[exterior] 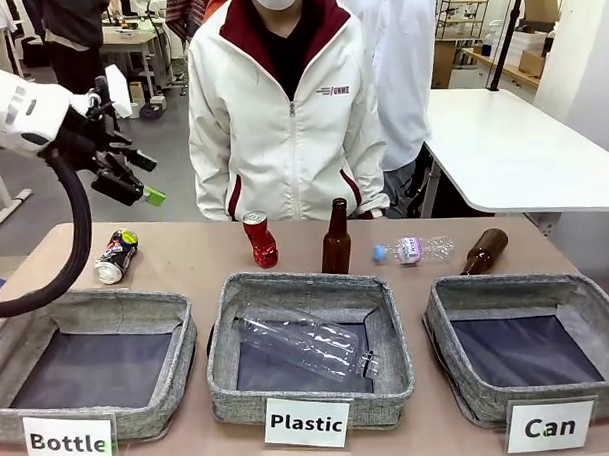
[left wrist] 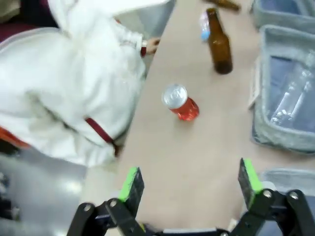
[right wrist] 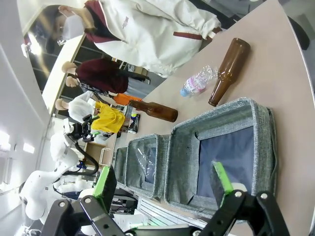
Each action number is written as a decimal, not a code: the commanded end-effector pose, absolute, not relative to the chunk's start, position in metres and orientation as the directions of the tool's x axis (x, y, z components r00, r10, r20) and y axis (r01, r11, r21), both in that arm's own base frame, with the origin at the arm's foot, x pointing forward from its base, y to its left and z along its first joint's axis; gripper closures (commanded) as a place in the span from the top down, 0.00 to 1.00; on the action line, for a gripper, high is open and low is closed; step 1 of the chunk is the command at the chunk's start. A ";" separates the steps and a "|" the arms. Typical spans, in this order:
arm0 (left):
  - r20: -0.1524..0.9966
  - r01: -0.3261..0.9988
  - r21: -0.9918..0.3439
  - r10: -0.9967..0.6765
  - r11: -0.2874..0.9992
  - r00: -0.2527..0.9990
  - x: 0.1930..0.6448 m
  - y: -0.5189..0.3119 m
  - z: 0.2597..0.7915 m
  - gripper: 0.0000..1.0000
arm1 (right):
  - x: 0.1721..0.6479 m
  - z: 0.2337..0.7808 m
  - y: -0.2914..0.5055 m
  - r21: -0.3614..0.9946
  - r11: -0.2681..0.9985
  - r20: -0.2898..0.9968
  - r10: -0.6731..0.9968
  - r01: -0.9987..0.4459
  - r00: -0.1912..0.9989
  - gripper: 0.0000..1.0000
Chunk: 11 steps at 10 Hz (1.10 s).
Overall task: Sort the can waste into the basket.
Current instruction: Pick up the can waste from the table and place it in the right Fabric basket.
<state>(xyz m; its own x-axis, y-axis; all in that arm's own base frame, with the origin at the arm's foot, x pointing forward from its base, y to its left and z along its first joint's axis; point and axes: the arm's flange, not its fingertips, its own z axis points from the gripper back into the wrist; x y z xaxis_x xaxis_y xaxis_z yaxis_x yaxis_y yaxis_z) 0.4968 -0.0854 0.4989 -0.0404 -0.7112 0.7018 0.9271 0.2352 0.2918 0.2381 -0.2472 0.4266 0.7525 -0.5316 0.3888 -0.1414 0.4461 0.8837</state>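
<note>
Nearest, the Can basket (exterior: 527, 286) shows its bare dark bottom at the right of the worktop (exterior: 195, 254), beside the Plastic basket (exterior: 306, 284). The right end effector (right wrist: 164, 181) hovers by the Can basket, fingers apart, holding nothing. Beyond the baskets, the dark can (exterior: 116, 255) lies on its side at the far left. The red can (exterior: 260, 240) stands crushed behind the Plastic basket, near a brown bottle (exterior: 336, 239). Above the dark can, the left end effector (exterior: 148, 178) hangs spread wide, empty.
</note>
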 end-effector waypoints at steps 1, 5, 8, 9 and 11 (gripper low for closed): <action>0.809 0.885 0.463 -0.385 -0.046 -0.444 0.548 -0.060 0.460 1.00 | 0.240 0.427 -0.248 0.878 0.447 0.416 -0.531 -0.173 0.738 1.00; 0.964 0.966 0.258 -0.066 -0.029 -0.259 0.597 -0.059 0.406 1.00 | 0.240 0.427 -0.248 0.878 0.447 0.416 -0.531 -0.173 0.738 1.00; 0.908 0.911 0.407 -0.136 0.070 -0.396 0.573 -0.055 0.420 1.00 | 0.240 0.427 -0.248 0.878 0.447 0.416 -0.531 -0.173 0.738 1.00; 0.959 0.960 0.280 -0.049 0.020 -0.279 0.584 -0.052 0.388 1.00 | 0.240 0.427 -0.248 0.878 0.447 0.416 -0.531 -0.173 0.738 1.00; 0.954 0.990 0.137 -0.272 0.024 -0.125 0.603 -0.093 0.362 1.00 | 0.240 0.427 -0.248 0.878 0.447 0.416 -0.531 -0.173 0.738 1.00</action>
<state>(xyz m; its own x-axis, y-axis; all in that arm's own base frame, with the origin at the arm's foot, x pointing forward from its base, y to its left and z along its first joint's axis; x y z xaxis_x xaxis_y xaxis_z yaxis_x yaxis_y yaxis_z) 0.5903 -0.0721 0.3752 -0.2365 -0.1657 0.9574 0.9691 0.0308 0.2448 0.2384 -0.2469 0.4269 0.7536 -0.5297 0.3891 -0.1412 0.4476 0.8830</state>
